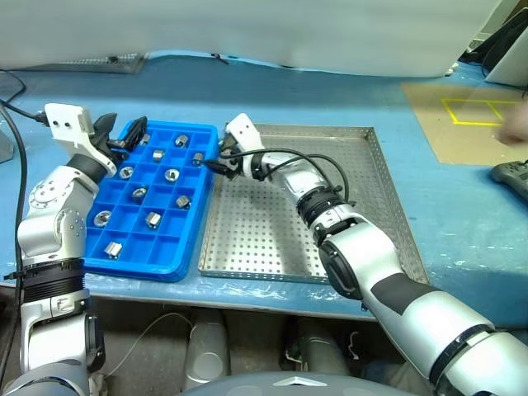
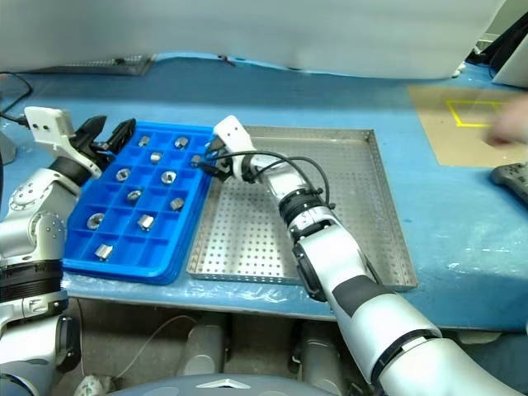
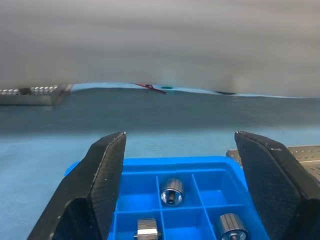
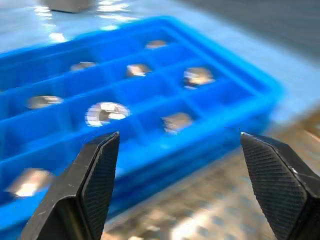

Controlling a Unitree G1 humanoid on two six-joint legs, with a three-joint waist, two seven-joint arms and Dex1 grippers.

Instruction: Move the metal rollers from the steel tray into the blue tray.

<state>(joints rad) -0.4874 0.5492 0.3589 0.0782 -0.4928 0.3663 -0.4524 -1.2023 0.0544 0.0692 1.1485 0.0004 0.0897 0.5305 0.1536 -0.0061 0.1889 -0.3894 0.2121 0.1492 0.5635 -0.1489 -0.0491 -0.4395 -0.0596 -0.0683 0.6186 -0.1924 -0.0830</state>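
Note:
The blue tray [image 1: 132, 266] lies left of the steel tray [image 1: 280, 231], their edges touching. Several metal rollers [image 1: 153, 219] sit singly in the blue tray's compartments. The visible perforated floor of the steel tray is bare. My right gripper [image 1: 219, 158] hovers over the seam between the trays at their far end, open and holding nothing; in the right wrist view its fingers [image 4: 100, 170] frame the blue tray [image 4: 240, 125]. My left gripper [image 1: 121, 132] hangs open above the blue tray's far left corner, with rollers [image 3: 171, 191] below it.
A person's hand [image 1: 516, 124] and a black device [image 1: 513, 175] are at the far right, beside a brown sheet with yellow tape [image 1: 462, 124]. Another perforated tray [image 1: 107, 59] lies at the back left. A black cable [image 1: 16, 140] runs along the left.

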